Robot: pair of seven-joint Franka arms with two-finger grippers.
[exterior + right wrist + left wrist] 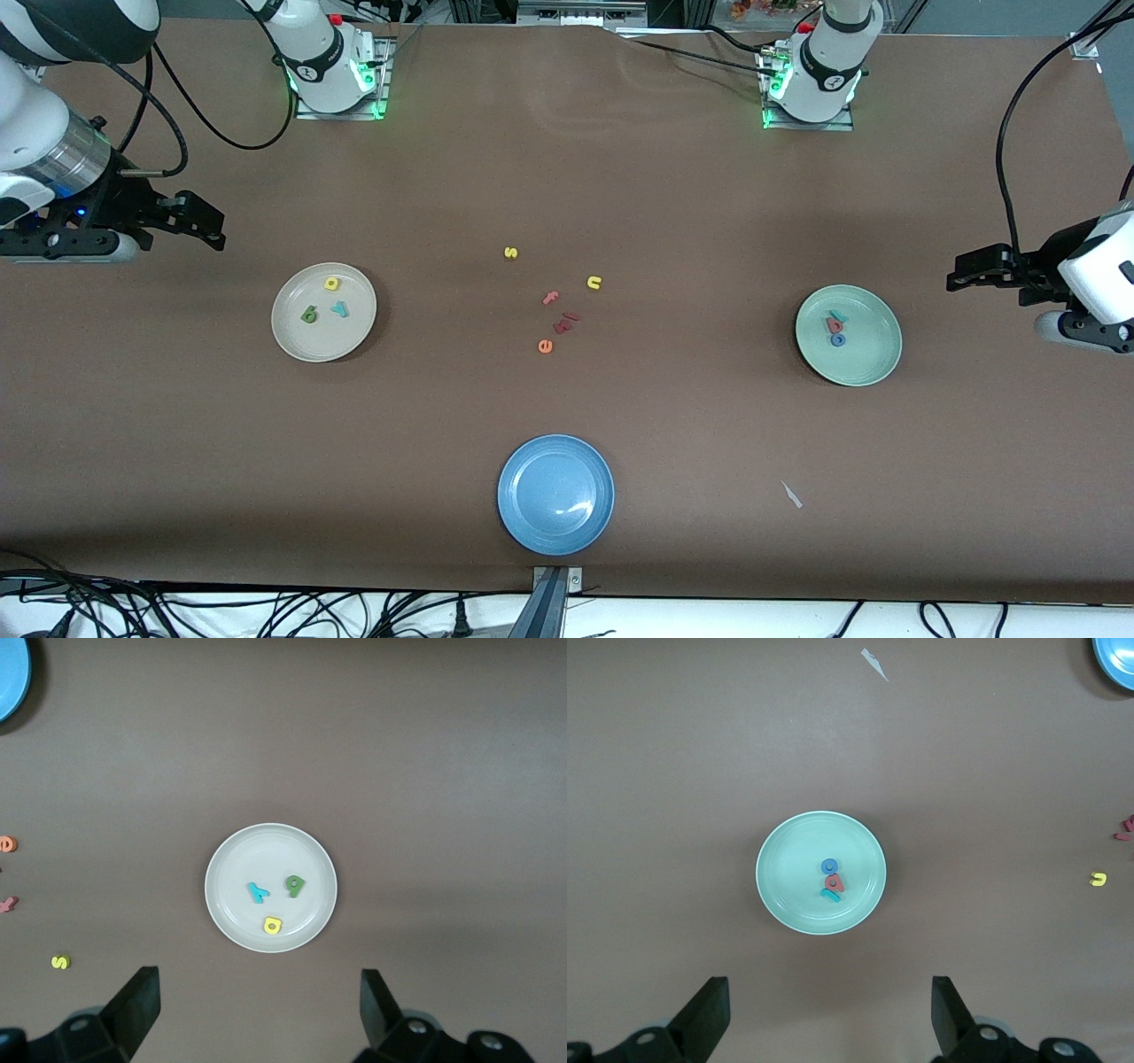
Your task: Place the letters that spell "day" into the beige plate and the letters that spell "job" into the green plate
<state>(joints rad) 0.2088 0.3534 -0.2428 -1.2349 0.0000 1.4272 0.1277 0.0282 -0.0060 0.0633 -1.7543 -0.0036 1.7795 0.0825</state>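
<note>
Blue plate (555, 494) nearest, both hands open, well apart from filled plates

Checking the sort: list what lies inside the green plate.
Inside the green plate lie a blue "o", a salmon-pink letter and a teal hooked letter, bunched together. Nothing covers them.

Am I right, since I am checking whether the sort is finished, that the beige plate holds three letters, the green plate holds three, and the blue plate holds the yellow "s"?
Not quite. The blue plate holds nothing; the yellow "s" lies on the table among the leftover letters, as the front view shows. The beige plate and the green plate do hold three letters each.
</note>
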